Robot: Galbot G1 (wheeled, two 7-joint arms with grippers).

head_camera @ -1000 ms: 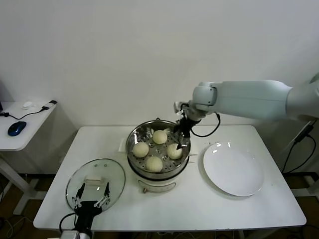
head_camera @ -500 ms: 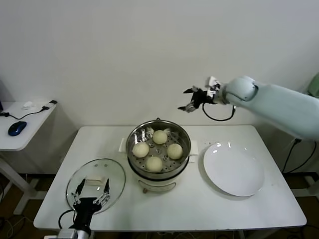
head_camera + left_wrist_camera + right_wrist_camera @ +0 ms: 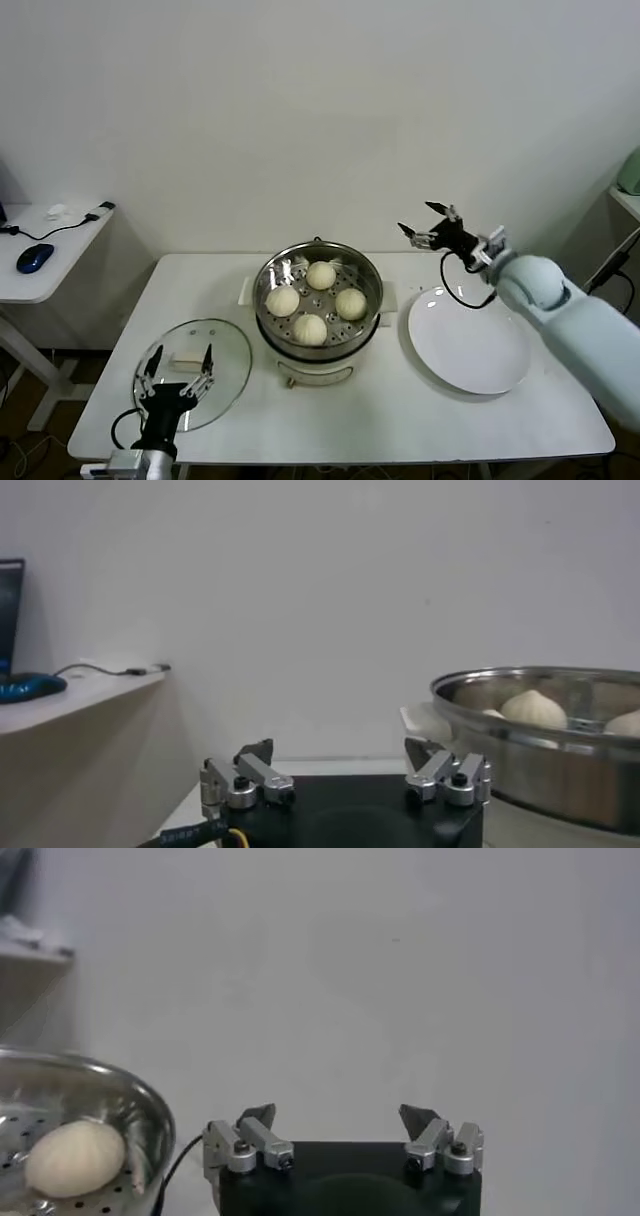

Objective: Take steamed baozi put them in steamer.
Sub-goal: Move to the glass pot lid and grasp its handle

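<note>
A: We note the round steamer of polished stainless steel, mirror-bright wall, perforated metal tray, on a smooth cream plastic base. The four cream-white steamed baozi look matt and smooth, like dough.

B: We add the flat white round plate, glossy glaze catching highlights; the round clear glass lid, shiny; the white rectangular table, smooth, matt.

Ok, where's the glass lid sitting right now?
In the head view the glass lid lies flat on the table's near-left corner, beside the steamer, with the open left gripper over it.
</note>
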